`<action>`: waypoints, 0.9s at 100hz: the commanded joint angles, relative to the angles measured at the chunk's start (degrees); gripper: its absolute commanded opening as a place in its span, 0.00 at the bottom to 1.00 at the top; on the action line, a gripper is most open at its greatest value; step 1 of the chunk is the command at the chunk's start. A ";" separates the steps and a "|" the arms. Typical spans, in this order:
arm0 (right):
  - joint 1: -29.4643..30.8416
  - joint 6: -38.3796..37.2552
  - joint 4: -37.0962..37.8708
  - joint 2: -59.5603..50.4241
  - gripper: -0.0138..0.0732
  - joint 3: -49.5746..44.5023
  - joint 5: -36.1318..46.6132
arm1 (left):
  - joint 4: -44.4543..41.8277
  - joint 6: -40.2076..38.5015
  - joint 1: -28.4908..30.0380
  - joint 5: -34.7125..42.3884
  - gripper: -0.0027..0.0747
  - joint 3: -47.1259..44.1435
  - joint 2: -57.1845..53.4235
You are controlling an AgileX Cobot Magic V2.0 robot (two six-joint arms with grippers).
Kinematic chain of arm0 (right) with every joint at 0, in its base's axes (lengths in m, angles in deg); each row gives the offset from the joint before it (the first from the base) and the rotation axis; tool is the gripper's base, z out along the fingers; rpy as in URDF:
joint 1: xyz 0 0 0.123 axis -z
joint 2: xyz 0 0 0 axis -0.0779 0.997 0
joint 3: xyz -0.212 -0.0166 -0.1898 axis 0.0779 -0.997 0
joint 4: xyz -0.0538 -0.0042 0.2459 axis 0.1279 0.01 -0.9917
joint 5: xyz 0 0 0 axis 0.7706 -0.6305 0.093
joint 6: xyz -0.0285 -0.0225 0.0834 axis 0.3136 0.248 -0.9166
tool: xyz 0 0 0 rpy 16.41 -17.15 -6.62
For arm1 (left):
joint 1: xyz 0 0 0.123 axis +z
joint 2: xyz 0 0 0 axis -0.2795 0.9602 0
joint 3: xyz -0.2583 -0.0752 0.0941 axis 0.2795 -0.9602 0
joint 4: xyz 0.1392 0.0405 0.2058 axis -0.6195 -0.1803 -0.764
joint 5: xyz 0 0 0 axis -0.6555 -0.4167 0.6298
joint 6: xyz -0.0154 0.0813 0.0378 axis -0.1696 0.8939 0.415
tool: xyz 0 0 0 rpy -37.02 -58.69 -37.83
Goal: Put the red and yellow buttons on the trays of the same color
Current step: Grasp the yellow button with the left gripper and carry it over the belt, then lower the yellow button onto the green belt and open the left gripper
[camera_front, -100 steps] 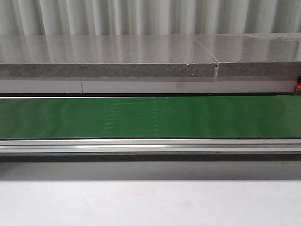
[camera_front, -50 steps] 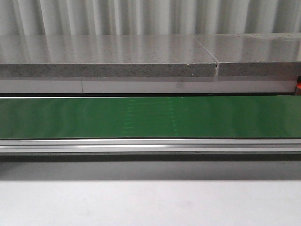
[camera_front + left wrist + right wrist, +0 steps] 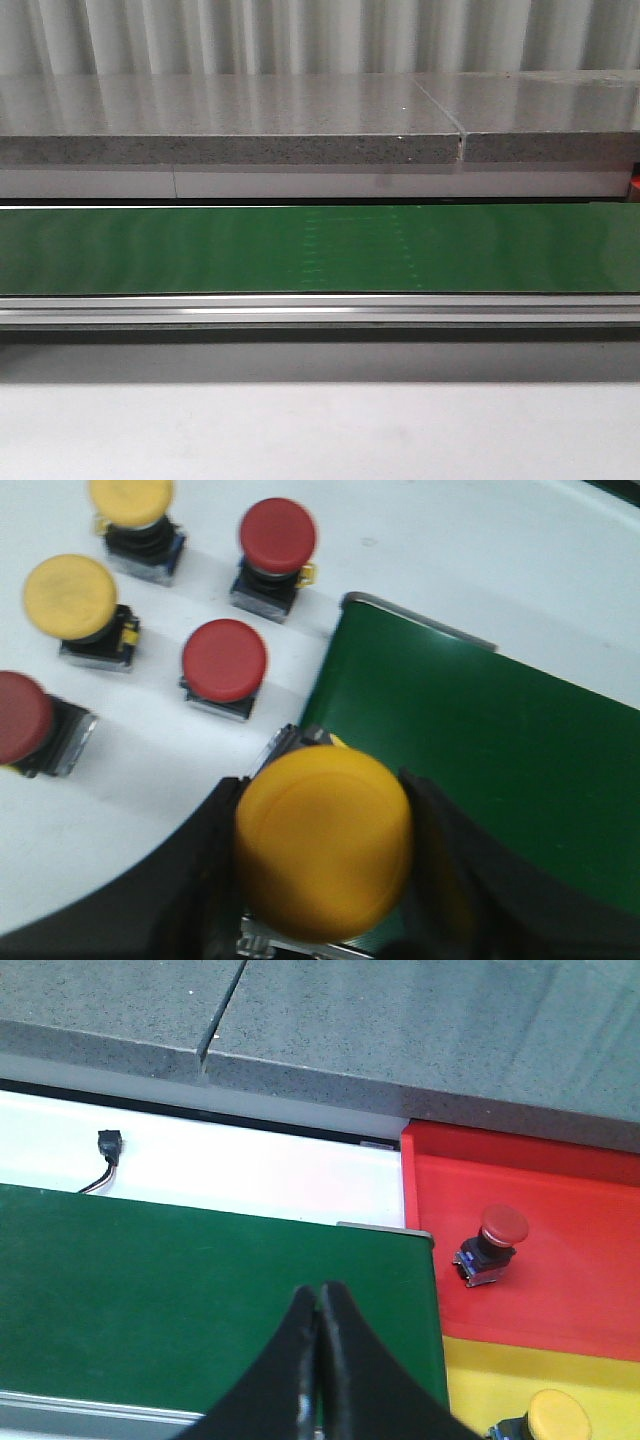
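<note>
Front view: a green conveyor belt [image 3: 320,250] is running across the full width of the white worktop [image 3: 320,430], with a brushed aluminium rail [image 3: 320,310] lying along its near edge and a grey speckled stone ledge [image 3: 230,125] sitting behind it toward the far edge; neither arm is showing here.

Left wrist view: the left gripper [image 3: 320,880] is carrying a large yellow mushroom-head push button [image 3: 323,840], its black jaws pinching the button from both sides, over the end of the green belt [image 3: 480,730]. On the white worktop beside that belt end, five more push buttons on black bases are standing apart from one another: a red one [image 3: 277,535] nearest the belt end, a second red one [image 3: 224,660], a third red one [image 3: 20,718] cut off by the frame edge, a yellow one [image 3: 70,597] and another yellow one [image 3: 131,498].

Right wrist view: the right gripper [image 3: 318,1360] is hanging over the belt's other end with its black jaws pressed together and gripping nothing. Just beyond that end, a red plastic tray [image 3: 560,1260] is holding one red-capped button [image 3: 492,1242], and an adjoining yellow plastic tray [image 3: 480,1380] is holding one yellow-capped button [image 3: 555,1418]. A small black connector with a wire [image 3: 108,1150] is lying on the white strip behind the belt.
</note>
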 commanded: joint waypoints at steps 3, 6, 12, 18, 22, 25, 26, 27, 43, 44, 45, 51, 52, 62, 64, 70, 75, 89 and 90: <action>-0.24 0.32 -0.16 -0.19 0.08 1.39 4.37 | 1.54 0.99 -3.82 0.44 0.01 3.68 -1.41; -0.24 0.32 -0.16 -0.19 0.08 1.39 4.37 | 1.54 1.17 -5.05 0.44 0.01 3.98 -1.27; -0.24 0.32 -0.16 -0.19 0.08 1.39 4.37 | 1.54 1.99 -6.73 0.69 0.01 4.33 -0.53; -0.24 0.32 -0.16 -0.19 0.08 1.39 4.37 | 1.54 2.36 -8.17 0.96 0.01 4.33 0.31; -0.24 0.32 -0.16 -0.19 0.08 1.39 4.37 | 1.54 2.36 -8.66 0.94 0.01 4.33 1.13; -0.24 0.32 -0.16 -0.19 0.08 1.39 4.37 | 1.54 2.36 -8.99 1.04 0.01 4.33 1.72; -0.24 0.32 -0.16 -0.19 0.08 1.39 4.37 | 1.54 2.36 -9.13 1.02 0.01 4.33 2.05; -0.24 0.32 -0.16 -0.19 0.08 1.39 4.37 | 1.54 2.36 -9.23 1.02 0.01 4.33 2.19; -0.24 0.32 -0.16 -0.19 0.08 1.39 4.37 | 1.54 2.36 -9.24 1.16 0.01 4.33 5.42; -0.24 0.32 -0.16 -0.19 0.08 1.39 4.37 | 1.54 2.36 -9.24 1.16 0.01 4.33 5.51; -0.24 0.32 -0.16 -0.19 0.08 1.39 4.37 | 1.54 2.36 -9.24 1.16 0.01 4.33 5.60; -0.24 0.32 -0.16 -0.19 0.08 1.39 4.37 | 1.54 2.36 -9.24 1.16 0.01 4.33 6.11; -0.24 0.32 -0.16 -0.19 0.08 1.39 4.37 | 1.54 2.36 -9.24 1.16 0.01 4.33 6.11; -0.24 0.32 -0.16 -0.19 0.08 1.39 4.37 | 0.94 2.39 -9.24 1.16 0.01 4.33 6.60; -0.24 0.32 -0.16 -0.19 0.08 1.39 4.37 | 0.67 2.39 -9.24 1.16 0.01 4.33 6.70; -0.24 0.32 -0.16 -0.19 0.08 1.39 4.37 | 0.26 2.39 -9.24 0.95 0.01 4.33 6.85; -0.24 0.32 -0.16 -0.19 0.08 1.39 4.37 | 0.13 2.39 -9.24 0.81 0.01 4.33 7.09; -0.24 0.32 -0.16 -0.19 0.08 1.39 4.37 | -0.25 2.49 -9.24 0.45 0.13 4.33 7.59; -0.24 0.32 -0.16 -0.19 0.08 1.39 4.37 | -0.26 2.61 -9.24 0.36 0.14 4.33 7.59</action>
